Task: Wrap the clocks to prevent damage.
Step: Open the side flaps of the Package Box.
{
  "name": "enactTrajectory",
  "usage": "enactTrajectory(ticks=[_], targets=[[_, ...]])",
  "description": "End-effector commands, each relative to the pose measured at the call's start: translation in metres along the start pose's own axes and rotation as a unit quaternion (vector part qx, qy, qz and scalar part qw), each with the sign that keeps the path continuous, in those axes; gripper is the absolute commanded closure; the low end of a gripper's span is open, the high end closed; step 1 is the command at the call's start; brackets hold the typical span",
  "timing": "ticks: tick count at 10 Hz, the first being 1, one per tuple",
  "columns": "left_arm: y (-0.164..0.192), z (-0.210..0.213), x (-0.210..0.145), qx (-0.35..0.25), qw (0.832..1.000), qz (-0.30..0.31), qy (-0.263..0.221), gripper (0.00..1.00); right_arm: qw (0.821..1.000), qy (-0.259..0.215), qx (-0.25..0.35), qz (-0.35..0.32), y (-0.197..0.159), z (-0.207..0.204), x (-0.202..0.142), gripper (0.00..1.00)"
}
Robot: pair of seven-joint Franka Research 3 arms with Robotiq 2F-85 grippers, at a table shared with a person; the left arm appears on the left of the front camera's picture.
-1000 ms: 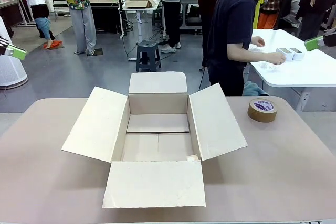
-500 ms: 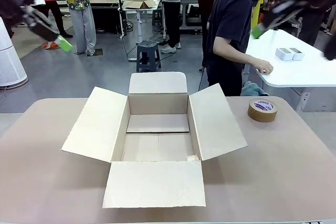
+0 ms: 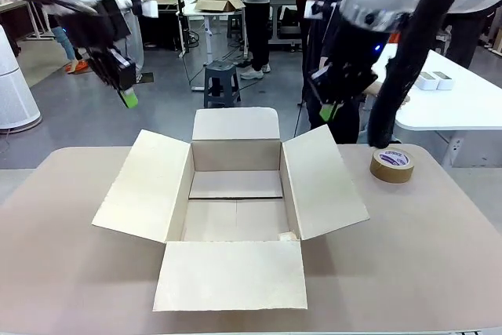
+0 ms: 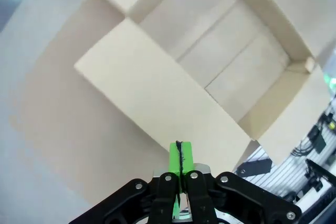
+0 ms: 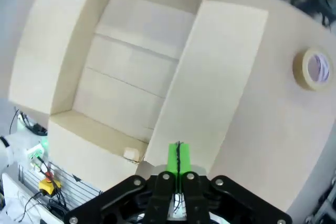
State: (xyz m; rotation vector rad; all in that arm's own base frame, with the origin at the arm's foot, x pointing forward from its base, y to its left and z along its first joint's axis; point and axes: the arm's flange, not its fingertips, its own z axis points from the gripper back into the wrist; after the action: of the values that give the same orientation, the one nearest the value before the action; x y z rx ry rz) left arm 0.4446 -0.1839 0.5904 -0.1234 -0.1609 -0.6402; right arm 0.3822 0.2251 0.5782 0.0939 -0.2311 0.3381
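The bubble-wrapped clocks bundle is out of view. An open cardboard box (image 3: pixel 235 198) sits mid-table with all flaps spread and nothing inside. My left gripper (image 3: pixel 129 100) hangs above the box's left flap, shut, green pads pressed together (image 4: pixel 180 161) with nothing held. My right gripper (image 3: pixel 327 111) hovers above the right flap, also shut and empty, its pads (image 5: pixel 178 158) closed. From the wrist views the box (image 4: pixel 231 61) (image 5: pixel 131 72) lies below both grippers.
A brown tape roll (image 3: pixel 392 164) (image 5: pixel 314 69) lies on the table right of the box. A person in a dark shirt (image 3: pixel 353 29) stands beyond the far edge by a white table (image 3: pixel 463 103) carrying small boxes (image 3: pixel 434 79).
Both arms have swung in from the picture's outer edges toward the middle and lowered over the box's side flaps. The person is now largely hidden behind the right arm.
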Motion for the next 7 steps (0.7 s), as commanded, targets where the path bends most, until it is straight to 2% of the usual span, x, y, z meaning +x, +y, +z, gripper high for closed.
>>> enactTrajectory(ticks=[1,3,4,5,7], targets=[[-0.008,-0.029,-0.005,0.025,0.997,0.055,0.042,1.0,0.999,0.037,-0.019,-0.034,0.001,-0.012,0.006,0.99],[-0.009,-0.058,-0.017,0.047,0.994,0.088,0.051,1.0,0.997,0.048,-0.03,-0.059,-0.009,-0.031,0.004,0.99],[-0.009,-0.069,-0.023,0.036,0.994,0.088,0.06,1.0,0.998,0.028,-0.023,-0.05,-0.013,-0.035,0.005,0.99],[-0.006,-0.052,-0.012,0.029,0.995,0.072,0.056,1.0,0.998,0.04,-0.016,-0.043,-0.005,-0.03,0.003,0.99],[-0.006,-0.052,-0.012,0.029,0.995,0.072,0.056,1.0,0.998,0.04,-0.016,-0.043,-0.005,-0.03,0.003,0.99]])
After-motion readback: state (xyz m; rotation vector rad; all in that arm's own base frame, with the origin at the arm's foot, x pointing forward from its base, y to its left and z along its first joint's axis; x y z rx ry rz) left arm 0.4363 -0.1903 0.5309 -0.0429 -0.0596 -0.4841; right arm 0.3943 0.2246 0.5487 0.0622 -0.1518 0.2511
